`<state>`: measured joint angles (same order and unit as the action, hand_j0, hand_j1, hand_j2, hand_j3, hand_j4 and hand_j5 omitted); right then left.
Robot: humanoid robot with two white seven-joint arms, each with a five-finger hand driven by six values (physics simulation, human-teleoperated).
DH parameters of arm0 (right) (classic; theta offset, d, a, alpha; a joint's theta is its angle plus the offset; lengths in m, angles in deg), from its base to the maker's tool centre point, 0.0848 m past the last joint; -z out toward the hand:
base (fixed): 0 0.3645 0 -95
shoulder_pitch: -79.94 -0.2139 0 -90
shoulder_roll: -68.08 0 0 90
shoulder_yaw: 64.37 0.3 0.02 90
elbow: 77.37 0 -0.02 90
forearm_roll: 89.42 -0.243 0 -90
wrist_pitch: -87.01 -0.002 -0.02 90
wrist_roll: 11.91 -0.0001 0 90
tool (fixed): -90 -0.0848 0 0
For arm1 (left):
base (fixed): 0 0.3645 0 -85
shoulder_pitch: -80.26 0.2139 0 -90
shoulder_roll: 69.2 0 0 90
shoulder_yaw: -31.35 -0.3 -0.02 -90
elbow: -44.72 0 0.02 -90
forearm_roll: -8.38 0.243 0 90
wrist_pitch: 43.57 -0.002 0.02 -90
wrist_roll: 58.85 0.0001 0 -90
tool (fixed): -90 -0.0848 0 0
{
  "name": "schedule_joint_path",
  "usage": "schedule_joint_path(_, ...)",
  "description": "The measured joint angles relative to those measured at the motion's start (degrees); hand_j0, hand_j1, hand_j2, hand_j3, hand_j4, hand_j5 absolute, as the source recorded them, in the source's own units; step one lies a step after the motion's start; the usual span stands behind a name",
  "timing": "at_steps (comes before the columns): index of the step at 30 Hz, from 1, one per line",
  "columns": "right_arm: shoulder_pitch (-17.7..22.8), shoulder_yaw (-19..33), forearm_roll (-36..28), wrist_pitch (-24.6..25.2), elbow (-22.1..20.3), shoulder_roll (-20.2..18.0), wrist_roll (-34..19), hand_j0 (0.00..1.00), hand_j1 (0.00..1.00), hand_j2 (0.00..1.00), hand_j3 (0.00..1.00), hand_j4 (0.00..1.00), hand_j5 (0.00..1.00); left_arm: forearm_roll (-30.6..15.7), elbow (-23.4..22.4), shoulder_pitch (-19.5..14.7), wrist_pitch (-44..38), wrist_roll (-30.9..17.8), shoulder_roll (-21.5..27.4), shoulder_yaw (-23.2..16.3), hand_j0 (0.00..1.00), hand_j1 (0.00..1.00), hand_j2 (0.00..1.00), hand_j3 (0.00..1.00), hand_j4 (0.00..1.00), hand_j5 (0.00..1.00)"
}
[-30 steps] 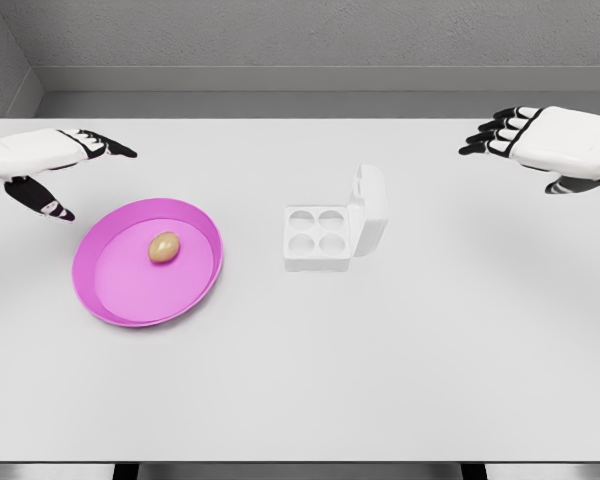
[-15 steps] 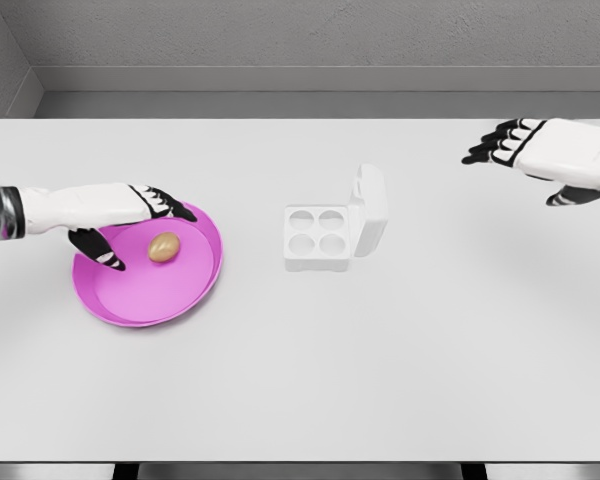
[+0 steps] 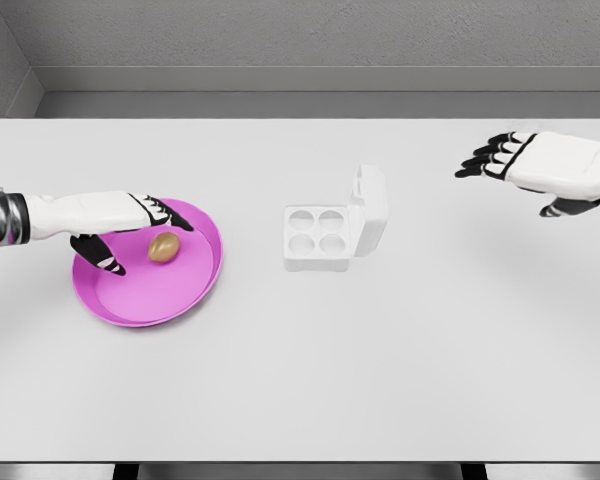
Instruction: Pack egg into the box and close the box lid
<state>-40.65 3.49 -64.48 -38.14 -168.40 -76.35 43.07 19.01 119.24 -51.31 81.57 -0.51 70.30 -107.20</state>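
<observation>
1. I am at the pick-up step: my left hand [image 3: 120,228] is over the far-left part of the pink plate [image 3: 195,285], fingers and thumb apart, with nothing between them yet.

2. The egg [image 3: 162,247] lies in the plate just beyond my thumb tip and just under my forefingers. I cannot tell whether a fingertip already touches its top.

3. The egg lies on its side. Its long axis runs slantwise, from the end nearer my palm up towards the far end by my fingertips. Which end is the blunt one is too small to tell.

4. Next, I judge, I must lower a little and bring thumb and fingers together across the egg's short axis, gently, since it could roll on the smooth plate.

5. The egg box [image 3: 320,238] stands well off from my fingertips, farther along the way they point. Its four cups are empty and its lid [image 3: 371,208] stands upright on the side away from my left hand.

6. My right hand [image 3: 540,165] hovers well beyond the box, fingers spread, holding nothing; closing the lid is not yet begun.
</observation>
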Motion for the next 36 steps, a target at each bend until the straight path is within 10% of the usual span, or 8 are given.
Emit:
schedule_joint_path(13, -0.09, -3.99, 0.19, 0.00, -0.14, -0.03, 0.00, 1.00, 1.00, 1.00, 1.00, 1.00, 1.00, 1.91, -3.02, -0.44, 0.00, 0.00, -3.38, -0.07, 0.77, 0.77, 0.77, 0.77, 0.77, 0.77)
schedule_joint_path(36, -1.49, -7.48, 3.41, 0.00, -1.42, 4.04, 0.00, 1.00, 1.00, 1.00, 1.00, 1.00, 1.00, 3.00, -3.06, -0.09, 0.00, 0.00, -4.08, -0.44, 0.77, 0.77, 0.77, 0.77, 0.77, 0.77)
